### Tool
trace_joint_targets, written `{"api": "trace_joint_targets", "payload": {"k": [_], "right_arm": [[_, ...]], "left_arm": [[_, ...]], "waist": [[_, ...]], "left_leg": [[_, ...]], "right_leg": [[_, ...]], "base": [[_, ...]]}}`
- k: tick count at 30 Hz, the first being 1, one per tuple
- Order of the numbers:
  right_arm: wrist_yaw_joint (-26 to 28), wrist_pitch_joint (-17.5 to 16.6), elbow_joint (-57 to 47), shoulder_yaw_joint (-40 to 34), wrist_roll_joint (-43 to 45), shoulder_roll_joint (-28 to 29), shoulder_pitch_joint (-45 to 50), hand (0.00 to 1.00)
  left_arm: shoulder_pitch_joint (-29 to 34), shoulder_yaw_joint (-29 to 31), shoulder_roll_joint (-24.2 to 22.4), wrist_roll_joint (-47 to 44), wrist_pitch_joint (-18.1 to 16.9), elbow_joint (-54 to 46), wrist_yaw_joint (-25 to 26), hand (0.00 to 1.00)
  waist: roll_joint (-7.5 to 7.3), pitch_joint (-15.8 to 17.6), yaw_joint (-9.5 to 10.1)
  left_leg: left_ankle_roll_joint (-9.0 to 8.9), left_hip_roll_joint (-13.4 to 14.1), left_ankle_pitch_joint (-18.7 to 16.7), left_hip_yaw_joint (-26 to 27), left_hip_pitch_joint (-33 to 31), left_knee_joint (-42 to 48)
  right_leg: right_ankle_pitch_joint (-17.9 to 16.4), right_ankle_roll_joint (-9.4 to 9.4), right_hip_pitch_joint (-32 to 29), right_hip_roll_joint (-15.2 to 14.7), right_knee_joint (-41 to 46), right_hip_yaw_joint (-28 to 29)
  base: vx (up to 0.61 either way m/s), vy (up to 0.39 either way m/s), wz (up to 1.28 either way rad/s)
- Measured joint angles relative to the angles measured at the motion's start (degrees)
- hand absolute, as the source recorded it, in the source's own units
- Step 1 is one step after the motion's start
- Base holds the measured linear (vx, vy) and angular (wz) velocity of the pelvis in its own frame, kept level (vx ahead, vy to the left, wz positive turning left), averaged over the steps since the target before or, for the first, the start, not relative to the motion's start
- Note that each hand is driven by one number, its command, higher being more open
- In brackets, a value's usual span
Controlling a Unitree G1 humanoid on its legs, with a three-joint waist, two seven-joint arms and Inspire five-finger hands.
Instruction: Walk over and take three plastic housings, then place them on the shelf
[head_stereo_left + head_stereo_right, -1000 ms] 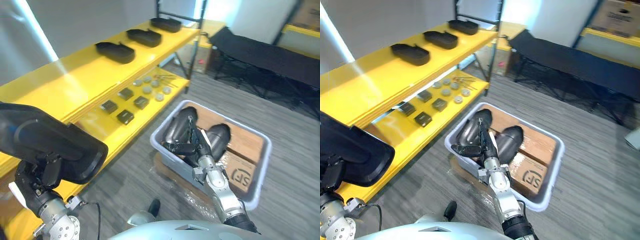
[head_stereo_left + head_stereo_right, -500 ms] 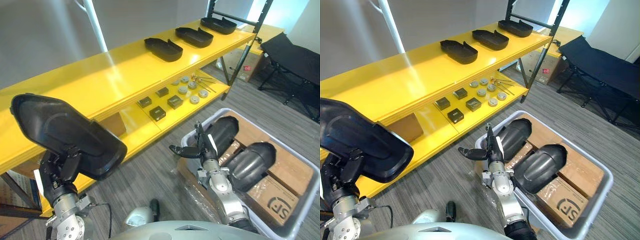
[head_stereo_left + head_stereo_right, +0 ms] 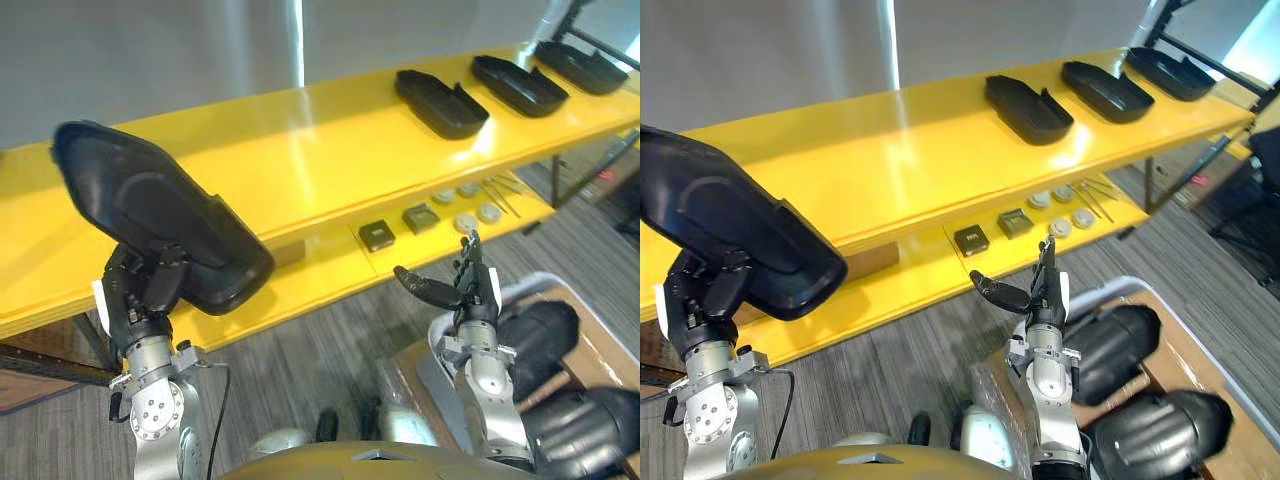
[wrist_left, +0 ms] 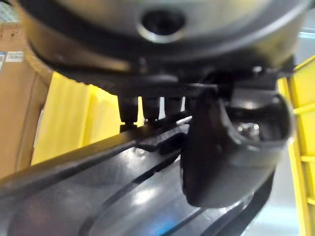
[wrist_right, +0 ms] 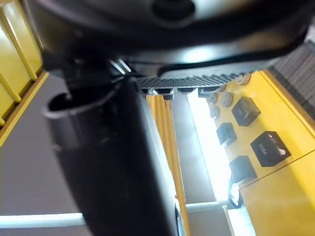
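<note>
— What is seen at the left?
— A housing (image 3: 150,215) is held up by the left hand (image 3: 140,300), whose fingers and thumb are curled round its lower edge. It is tilted and kept in front of the left part of the shelf (image 3: 300,150), off the top board.

— And what is laid on the shelf?
— A row of housings (image 3: 518,85), three in all, is set toward the right end of the top board. They lie hollow side up and apart from one another. On the lower board four blocks (image 3: 377,235) are placed in two rows, and discs (image 3: 465,222) are grouped just to their right.

— How is the right hand found?
— The right hand (image 3: 470,295) is raised before the lower board's front edge. It is spread, with the fingers straight and the thumb stuck out to the left, and nothing is held.

— What is seen furthest right?
— A bin (image 3: 1120,283) is stood on the floor beside that hand. Two binned housings (image 3: 1115,345) are lodged in it on cardboard (image 3: 1180,350).
</note>
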Motion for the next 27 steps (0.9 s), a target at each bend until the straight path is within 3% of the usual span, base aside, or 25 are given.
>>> {"api": "trace_joint_targets", "payload": {"k": [1, 2, 3, 5, 6, 8, 9, 10, 11, 12, 13, 14, 15, 17, 18, 19, 21, 22, 23, 27], "right_arm": [[-0.01, -0.04, 0.0, 0.05, -0.02, -0.13, 0.17, 1.0], [-0.12, -0.38, -0.01, 0.09, -0.06, -0.39, -0.17, 1.0], [-0.18, -0.71, 0.15, 0.07, -0.11, -0.72, -0.42, 1.0], [-0.05, -1.96, 0.11, 0.06, -0.04, -2.46, -1.96, 1.0], [-0.04, -2.29, 0.1, -0.12, -0.02, -2.64, -2.49, 1.0], [0.75, -3.52, -0.09, -1.14, 1.41, -2.93, -3.05, 1.0], [0.84, -3.72, -1.85, -1.76, 2.42, -3.32, -1.08, 1.0], [1.18, -3.92, -2.9, -2.03, 2.72, -3.54, 0.47, 1.0], [1.37, -3.99, -2.95, -2.15, 3.03, -3.79, 0.68, 1.0], [1.54, -4.0, -2.94, -3.22, 3.44, -3.83, 0.75, 1.0], [1.57, -4.41, -2.95, -4.81, 3.47, -4.04, -0.04, 1.0], [1.07, -4.85, -2.95, -5.68, 3.47, -4.24, -0.85, 1.0], [-0.7, -6.02, -2.96, -6.7, 3.41, -4.28, -2.94, 1.0], [-3.89, -8.67, -2.99, -6.28, 1.38, -5.23, -6.37, 1.0], [-5.65, -10.47, -3.7, -5.54, -0.88, -7.14, -7.83, 1.0], [-6.95, -12.48, -5.0, -5.46, -1.67, -8.68, -8.63, 1.0], [-9.54, -13.34, -6.38, -5.47, -3.66, -7.88, -9.07, 1.0], [-9.98, -13.5, -8.3, -5.93, -4.64, -7.77, -8.87, 1.0], [-9.77, -13.5, -11.02, -8.26, -4.62, -7.74, -8.2, 1.0], [-8.89, -13.48, -15.8, -15.92, -4.4, -7.22, -5.76, 1.0]], "left_arm": [[-0.04, -0.44, 0.27, 0.48, -0.03, -0.28, -0.15, 0.0], [-0.07, -0.8, 1.06, 0.96, -0.13, -0.84, -0.36, 0.0], [-0.16, -0.89, 1.34, 1.03, -0.13, -0.66, -0.57, 0.0], [1.24, -0.87, 1.14, 0.83, -0.08, -0.64, -0.4, 0.0], [1.28, -0.58, 1.14, 0.74, -0.08, -0.66, -0.24, 0.0], [1.28, -0.3, 1.19, 0.84, -0.07, -0.65, 0.52, 0.0], [1.43, -0.82, 0.95, 0.97, -0.05, -0.61, 0.81, 0.0], [1.5, -0.49, 0.59, 0.96, 0.0, -0.62, 0.84, 0.0], [1.6, -0.26, 0.45, 0.96, 0.02, -0.61, 0.89, 0.0], [1.61, 0.56, 0.46, 0.96, 0.03, -0.59, 0.9, 0.0], [1.13, 0.58, 0.47, 1.01, -0.04, -0.59, 0.62, 0.0], [0.9, 0.5, 0.4, 1.13, -0.06, -0.6, 0.21, 0.0], [0.21, 0.32, 0.38, 1.46, -0.07, -0.59, -0.56, 0.0], [-0.35, -1.06, 0.07, 1.5, -0.3, -0.64, -1.17, 0.0], [-0.5, -2.77, -0.33, 1.51, -0.34, -0.7, -1.11, 0.0], [-0.99, -4.4, -0.21, 1.5, -0.33, -0.87, -1.74, 0.0], [-3.11, -4.64, 1.2, 1.62, 0.2, -1.75, -3.34, 0.0], [-4.11, -4.06, 2.8, 1.36, 0.19, -3.4, -4.92, 0.0], [-5.34, -2.57, 5.08, 0.5, 0.2, -4.68, -7.94, 0.0], [-5.01, 1.15, 7.1, -8.09, 0.6, -7.37, -15.08, 0.0]], "waist": [[-0.68, -0.3, -0.05], [-1.56, -0.35, 0.11], [-1.75, -0.13, 0.31], [0.77, -0.71, 1.69], [1.13, -0.69, 1.81], [1.55, -0.76, 1.76], [1.9, -0.4, 1.59], [2.2, 0.43, 1.41], [2.28, 1.17, 1.42], [2.38, 1.38, 1.59], [2.44, 1.4, 1.52], [2.44, 1.44, 1.5], [2.41, 1.52, 1.36], [2.88, 1.35, 0.62], [4.53, 0.6, 0.51], [7.3, -0.82, 0.0], [4.84, -0.09, -0.05], [2.83, 0.57, -0.03], [1.39, 0.88, -0.19], [0.99, 0.71, -1.51]], "left_leg": [[-0.22, -0.42, -1.39, 0.05, 0.28, 1.23], [0.69, -0.99, -5.22, 0.48, 0.61, 3.22], [1.29, -1.17, -6.54, 0.46, 0.78, 4.45], [-0.14, 1.38, -12.8, 0.46, -0.99, 11.02], [-0.43, 1.99, -14.05, 0.48, -1.24, 12.31], [-2.71, 3.31, -15.52, 1.39, -1.6, 16.34], [-5.7, 3.55, -16.97, 4.12, -5.73, 28.49], [-8.89, 3.92, -16.06, 6.25, -10.2, 40.1], [-9.11, 5.02, -16.51, 8.35, -12.69, 45.62], [-8.14, 8.21, -18.79, 10.6, -16.37, 48.38], [-8.26, 11.74, -19.94, 10.95, -18.97, 45.19], [-8.37, 13.5, -20.01, 10.88, -19.94, 42.04], [-8.94, 16.1, -18.92, 10.25, -20.91, 35.01], [-10.36, 18.61, -13.57, 8.54, -20.02, 24.87], [-11.14, 20.09, -7.8, 8.5, -19.0, 20.92], [-14.17, 20.53, -2.48, 8.52, -17.58, 17.43], [-12.72, 17.59, -1.26, 10.41, -15.03, 14.64], [-11.88, 15.67, -0.66, 11.37, -14.04, 12.79], [-11.02, 14.24, 0.01, 12.0, -13.06, 10.79], [-10.59, 13.33, 0.32, 12.92, -11.22, 8.25]], "right_leg": [[2.64, -0.41, 0.68, -0.27, -2.92, -0.21], [7.8, -1.45, 2.15, -0.7, -6.21, -0.46], [9.81, -1.16, 2.78, -0.77, -6.59, -0.48], [9.57, -1.86, 6.36, 1.7, -10.16, -2.45], [9.35, -2.2, 6.97, 2.37, -10.65, -2.76], [8.0, -3.53, 8.81, 3.57, -11.13, -3.62], [6.56, -3.62, 12.05, 4.2, -13.41, -3.86], [5.98, -3.75, 14.7, 4.27, -14.82, -3.72], [5.85, -3.93, 15.99, 4.18, -15.03, -3.39], [5.71, -4.07, 17.13, 4.03, -15.48, -1.9], [5.55, -3.96, 17.19, 3.44, -15.85, -0.85], [5.47, -3.81, 17.62, 2.98, -16.21, -0.18], [5.45, -3.12, 18.28, 1.58, -16.52, 0.93], [5.32, -0.83, 18.11, -0.24, -15.88, 2.07], [4.46, 1.11, 18.01, -0.75, -15.47, 3.28], [3.46, 3.62, 18.1, -0.77, -15.25, 4.03], [3.19, 3.94, 17.65, -4.29, -14.04, 4.06], [3.14, 4.13, 17.78, -6.4, -14.29, 3.9], [3.78, 5.14, 17.76, -7.87, -14.57, 3.53], [4.58, 6.34, 17.89, -8.84, -14.64, 2.67]], "base": [[0.27, -0.037, 0.89], [0.33, -0.055, 0.8], [0.34, -0.089, 0.59], [0.28, -0.113, 0.19], [0.28, -0.12, 0.11], [0.27, -0.113, 0.23], [0.25, -0.089, 0.27], [0.25, -0.057, 0.09], [0.17, 0.014, -0.41], [0.2, 0.047, -0.66], [0.19, 0.064, -0.67], [0.17, 0.087, -0.5], [0.22, 0.211, -0.45], [0.23, 0.295, -0.46], [0.22, 0.384, -0.41], [0.23, 0.396, -0.27], [0.19, 0.285, -0.16], [0.17, 0.221, -0.14], [0.12, 0.148, -0.01], [0.07, 0.049, -0.08]]}}
